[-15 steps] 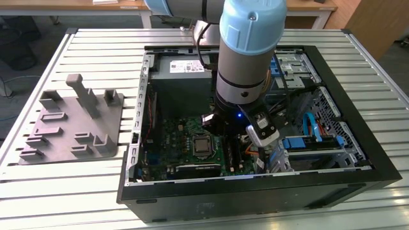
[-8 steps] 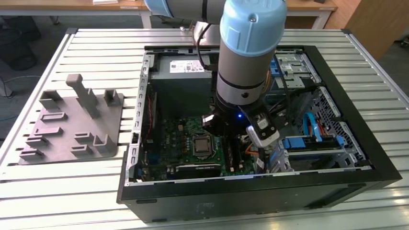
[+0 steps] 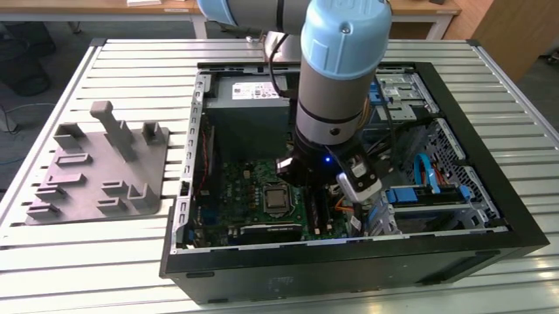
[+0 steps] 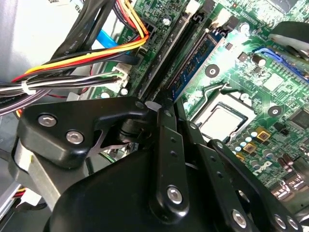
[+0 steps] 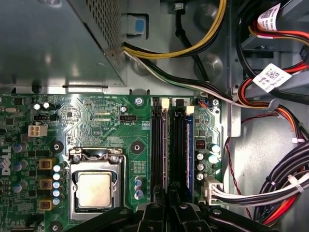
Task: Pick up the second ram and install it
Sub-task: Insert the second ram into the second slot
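Observation:
In both wrist views a ram (image 4: pixel 192 64) (image 5: pixel 189 145) with a blue-green face stands upright in a long black slot of the green motherboard (image 5: pixel 101 116). I cannot tell whether it is the second ram. My gripper (image 4: pixel 164 100) (image 5: pixel 167 205) is low inside the open computer case (image 3: pixel 262 275). Its black fingers (image 4: pixel 167 140) lie close together but are not fully shut. Their tips sit at the near end of that ram's slot, with something most likely held between them. The neighbouring slot (image 5: pixel 158 145) looks bare. In the exterior view my gripper (image 3: pixel 316 182) hangs over the board's slot area.
Bundles of coloured cables (image 4: pixel 72 63) (image 5: pixel 285 183) run close beside the slots. The processor socket (image 5: pixel 95 188) lies on the other side. The power supply (image 3: pixel 249 98) and a drive cage (image 3: pixel 436 190) flank the arm. A grey fixture (image 3: pixel 101 170) stands on the slatted table at the exterior view's left.

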You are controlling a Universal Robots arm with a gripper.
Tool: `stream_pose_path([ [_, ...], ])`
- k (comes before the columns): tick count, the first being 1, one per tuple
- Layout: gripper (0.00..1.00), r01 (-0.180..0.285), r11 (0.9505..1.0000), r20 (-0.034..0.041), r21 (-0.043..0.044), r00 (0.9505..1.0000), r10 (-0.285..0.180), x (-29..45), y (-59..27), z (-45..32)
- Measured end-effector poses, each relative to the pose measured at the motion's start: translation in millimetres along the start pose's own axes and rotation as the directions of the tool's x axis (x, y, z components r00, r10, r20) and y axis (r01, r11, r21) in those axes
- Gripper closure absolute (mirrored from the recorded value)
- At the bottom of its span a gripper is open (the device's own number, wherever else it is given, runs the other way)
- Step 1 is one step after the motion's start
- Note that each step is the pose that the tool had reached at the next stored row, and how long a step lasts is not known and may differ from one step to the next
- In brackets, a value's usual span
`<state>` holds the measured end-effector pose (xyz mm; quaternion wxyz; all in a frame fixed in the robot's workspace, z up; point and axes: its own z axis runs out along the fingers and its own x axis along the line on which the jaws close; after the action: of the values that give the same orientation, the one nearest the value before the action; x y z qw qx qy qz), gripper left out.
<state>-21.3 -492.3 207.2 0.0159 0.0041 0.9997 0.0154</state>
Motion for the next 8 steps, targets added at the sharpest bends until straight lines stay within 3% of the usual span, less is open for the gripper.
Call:
stream_pose_path([
  [8,0.86,0.000,1.0000,-0.0004,0.0000,1.0000,0.000,0.1,-0.1,2.7],
])
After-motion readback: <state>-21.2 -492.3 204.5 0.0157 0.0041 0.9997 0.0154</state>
